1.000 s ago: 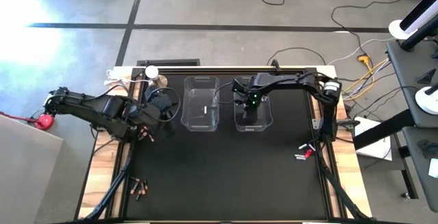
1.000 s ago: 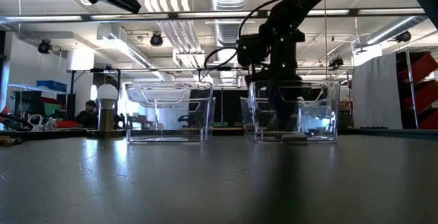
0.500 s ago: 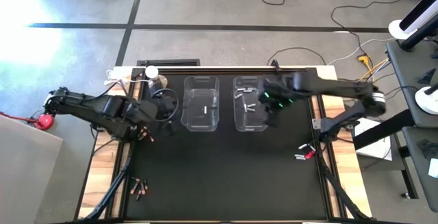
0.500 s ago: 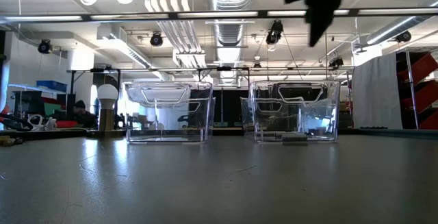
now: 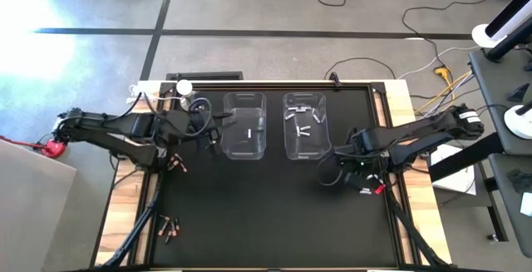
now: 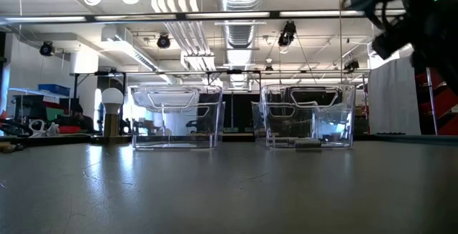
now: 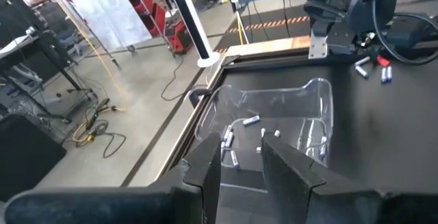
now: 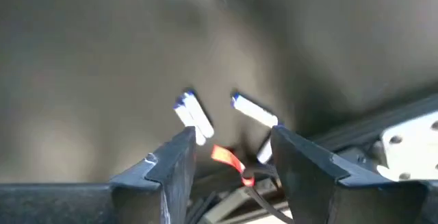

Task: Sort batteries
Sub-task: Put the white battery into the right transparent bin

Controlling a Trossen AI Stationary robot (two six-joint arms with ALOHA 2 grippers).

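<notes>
Right pincer (image 8: 229, 157) spread, empty, poised over white batteries (image 8: 194, 119) on surface (image 5: 266, 214) near right edge: placed to pick next one. Left pincer (image 7: 239, 159), narrow gap, nothing visibly held, waits beside clear bins (image 5: 304, 127).

Small cylindrical batteries lie in several groups on the dark tabletop (image 5: 266, 214). A few white ones (image 5: 303, 123) lie scattered flat in the clear bin (image 5: 305, 151) nearer the right edge. One white battery (image 5: 248, 132) lies in the neighbouring clear bin (image 5: 243, 151) toward the left. Copper-reddish batteries (image 5: 170, 227) lie together near the front left corner, and two more copper-reddish ones (image 5: 175, 165) sit by the left edge. White batteries with blue tips (image 8: 193, 116) lie near the right edge, beside a small red bit (image 8: 226, 157).
</notes>
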